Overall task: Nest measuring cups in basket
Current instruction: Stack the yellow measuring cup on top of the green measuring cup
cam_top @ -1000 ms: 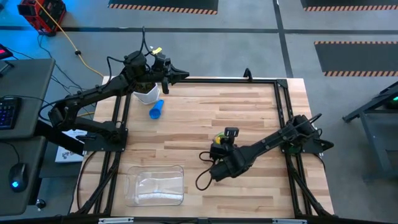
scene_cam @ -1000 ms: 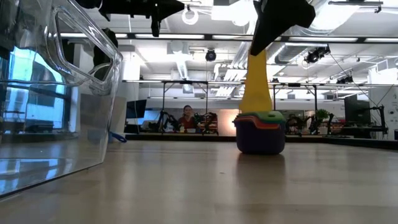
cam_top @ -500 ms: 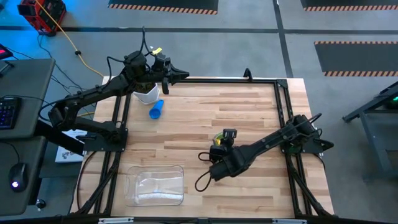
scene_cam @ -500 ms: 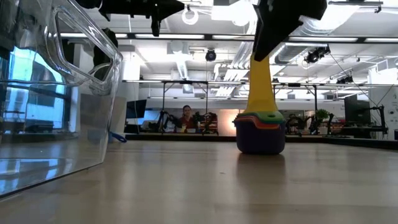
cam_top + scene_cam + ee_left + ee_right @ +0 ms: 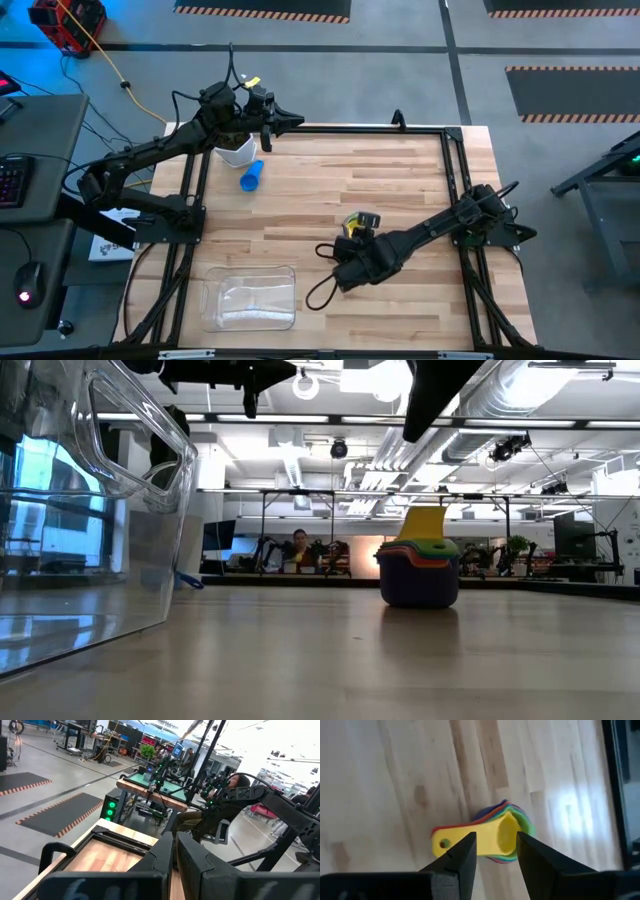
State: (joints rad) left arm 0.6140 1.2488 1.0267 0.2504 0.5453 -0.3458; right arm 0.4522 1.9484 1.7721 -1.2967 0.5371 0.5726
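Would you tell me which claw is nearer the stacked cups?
The right claw: it hangs open just above the stacked cups at mid-table. The left claw is shut, far off at the table's back edge.

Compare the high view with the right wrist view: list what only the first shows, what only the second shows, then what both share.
Only the high view: the basket at the near table edge, a lone blue cup lying by a white pot, and the left gripper raised at the far left corner.

Only the right wrist view: the yellow cup's handle with its hole, and the right gripper open, its fingers astride the stack without touching it.

Both: the cup stack, yellow on top, on the wooden table, outside the basket.
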